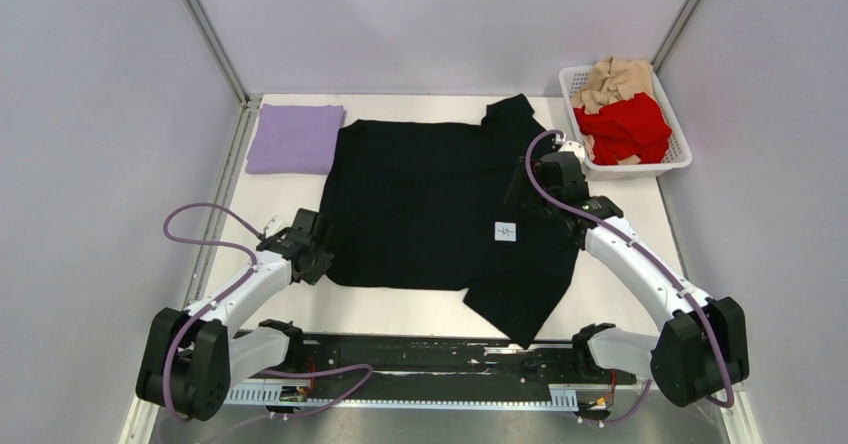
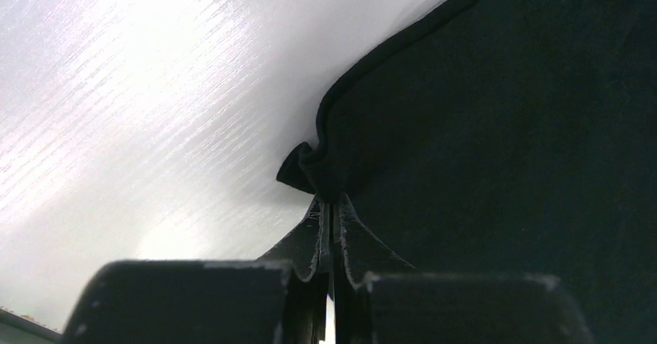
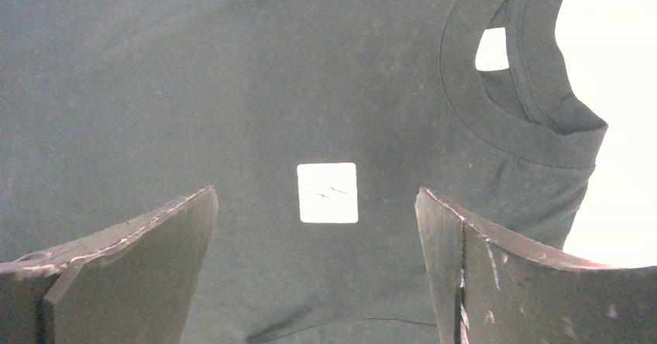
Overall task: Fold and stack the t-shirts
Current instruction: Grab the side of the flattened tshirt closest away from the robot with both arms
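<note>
Presently, the black t-shirt [image 1: 420, 199] lay spread mid-table. The left gripper [image 2: 329, 204] pinched its near-left hem corner; the right gripper [image 3: 316, 195] hovered spread above the chest. Advised: grip the right edge before lifting, keeping cloth taut.

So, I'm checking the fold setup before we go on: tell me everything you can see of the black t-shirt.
The black t-shirt is soft, matte knit cloth, lying spread flat on the white table, collar to the right, one sleeve pointing far, the other near. A small white square label sits on it near the collar. The left hand is shut on a puckered bit of its hem; the right hand hangs open above the label.
</note>
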`<state>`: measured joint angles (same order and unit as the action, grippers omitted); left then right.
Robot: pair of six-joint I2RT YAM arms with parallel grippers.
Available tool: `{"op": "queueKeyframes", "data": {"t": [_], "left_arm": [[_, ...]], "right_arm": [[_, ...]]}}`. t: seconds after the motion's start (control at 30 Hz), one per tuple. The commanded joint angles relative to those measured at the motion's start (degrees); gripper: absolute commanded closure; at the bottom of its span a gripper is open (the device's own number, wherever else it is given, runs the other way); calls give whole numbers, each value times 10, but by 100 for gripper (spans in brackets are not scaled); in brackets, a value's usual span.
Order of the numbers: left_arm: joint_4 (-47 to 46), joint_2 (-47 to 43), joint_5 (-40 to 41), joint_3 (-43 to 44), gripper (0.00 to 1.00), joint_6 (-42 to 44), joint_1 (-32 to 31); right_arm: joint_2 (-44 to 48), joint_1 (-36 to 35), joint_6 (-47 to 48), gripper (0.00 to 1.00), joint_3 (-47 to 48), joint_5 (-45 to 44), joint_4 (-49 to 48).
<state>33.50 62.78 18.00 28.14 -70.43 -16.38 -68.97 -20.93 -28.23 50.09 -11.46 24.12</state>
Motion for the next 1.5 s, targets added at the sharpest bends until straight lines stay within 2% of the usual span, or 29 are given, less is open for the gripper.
{"op": "queueKeyframes", "data": {"t": [0.0, 0.17, 0.3, 0.4, 0.57, 0.63, 0.8, 1.1, 1.17, 1.23, 1.27, 1.3, 1.47], "left_arm": [[-6, 3, 9, 5, 100, 1, -1], [5, -19, 20, 17, 100, 21, 0], [1, -41, 19, 8, 100, 28, 0], [2, -51, 11, 6, 100, 34, 0], [10, -71, 10, 2, 100, 33, 0], [11, -78, 7, 0, 100, 33, -1], [12, -86, 4, -5, 100, 35, -1], [8, -79, 1, -6, 100, 31, -1], [4, -79, 0, -9, 100, 30, 0], [3, -77, -2, -10, 100, 28, 0], [8, -76, -2, -9, 100, 25, -1], [12, -77, -3, -9, 100, 19, 0], [50, -100, -9, -9, 100, -7, 0]], "right_arm": [[25, 2, -12, 0, -6, 13, 12], [60, -16, -26, 5, -27, 95, 86], [89, -96, -39, 9, -49, 144, 171], [105, -170, -67, 18, -67, 178, 235], [98, -257, -150, 29, -102, 174, 314], [87, -268, -178, 35, -117, 166, 322], [51, -278, -236, 44, -126, 141, 312], [-42, -278, -277, 51, -157, 131, 231], [-53, -278, -285, 58, -163, 132, 226], [-58, -278, -291, 77, -163, 126, 232], [-57, -278, -299, 91, -161, 120, 241], [-58, -278, -304, 98, -157, 116, 253], [-39, -278, -308, 100, -138, 121, 303]]}}
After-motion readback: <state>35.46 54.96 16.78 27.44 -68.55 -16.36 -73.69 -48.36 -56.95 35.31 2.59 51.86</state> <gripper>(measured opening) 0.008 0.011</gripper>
